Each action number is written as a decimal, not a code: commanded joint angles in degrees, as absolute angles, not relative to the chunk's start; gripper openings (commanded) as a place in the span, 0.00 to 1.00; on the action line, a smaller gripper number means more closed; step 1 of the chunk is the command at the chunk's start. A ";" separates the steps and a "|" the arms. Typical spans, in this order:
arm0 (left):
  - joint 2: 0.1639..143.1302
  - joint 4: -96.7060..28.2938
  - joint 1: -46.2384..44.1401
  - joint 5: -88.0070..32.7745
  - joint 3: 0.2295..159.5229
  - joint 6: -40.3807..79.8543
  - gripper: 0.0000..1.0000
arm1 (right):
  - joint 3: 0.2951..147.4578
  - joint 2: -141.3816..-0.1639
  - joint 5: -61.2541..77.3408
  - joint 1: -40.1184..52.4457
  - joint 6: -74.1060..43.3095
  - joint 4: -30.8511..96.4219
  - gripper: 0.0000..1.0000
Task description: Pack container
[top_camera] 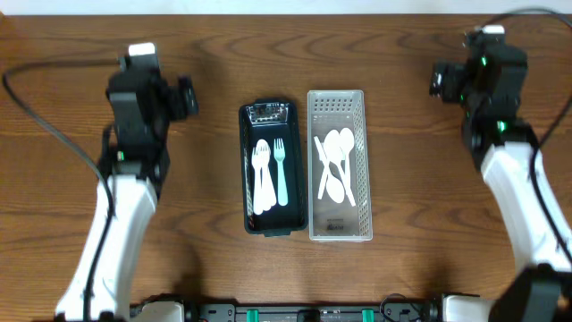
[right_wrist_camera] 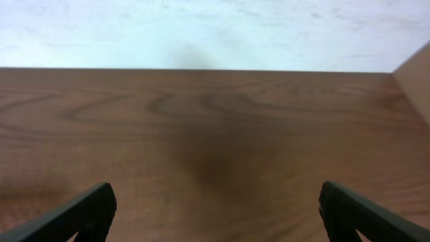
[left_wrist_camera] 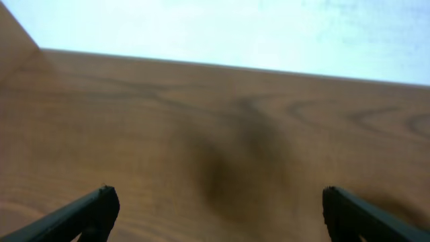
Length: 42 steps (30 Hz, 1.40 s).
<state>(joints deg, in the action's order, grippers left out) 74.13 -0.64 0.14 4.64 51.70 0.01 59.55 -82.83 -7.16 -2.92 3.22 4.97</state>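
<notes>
With left fingers (left_wrist_camera: pixel 80 215) and right fingers (right_wrist_camera: pixel 80 212) both open and empty, you are well clear of the overlapping spoons (top_camera: pixel 332 143).

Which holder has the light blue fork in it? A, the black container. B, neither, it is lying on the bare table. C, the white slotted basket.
A: the light blue fork lies inside the black container beside white cutlery, while the white slotted basket next to it holds only white spoons.
</notes>
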 commanded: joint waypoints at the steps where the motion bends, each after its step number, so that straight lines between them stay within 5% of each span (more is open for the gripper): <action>1: 67.07 3.62 0.03 4.43 41.25 0.23 0.98 | 50.96 -75.96 -7.31 -3.03 3.75 1.39 0.99; 10: 43.44 12.62 -2.39 4.47 23.18 0.16 0.98 | 27.14 -50.81 -7.29 -2.74 3.92 -14.61 0.99; 16: 29.89 7.60 -3.31 4.47 20.40 -0.60 0.98 | 22.26 -32.80 -7.31 -2.22 3.92 -12.95 0.99; 23: 23.59 5.26 -3.31 4.49 20.40 -0.60 0.98 | 22.26 -27.49 -7.27 -2.22 3.92 -7.90 0.99; 42: 23.83 -4.16 -3.31 4.49 20.40 -0.60 0.98 | 22.26 -27.57 -7.27 -2.15 3.92 34.06 0.99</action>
<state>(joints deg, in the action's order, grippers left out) 23.75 -2.44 -3.11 4.62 20.67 -0.05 22.11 -27.75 -7.11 -2.76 3.44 30.81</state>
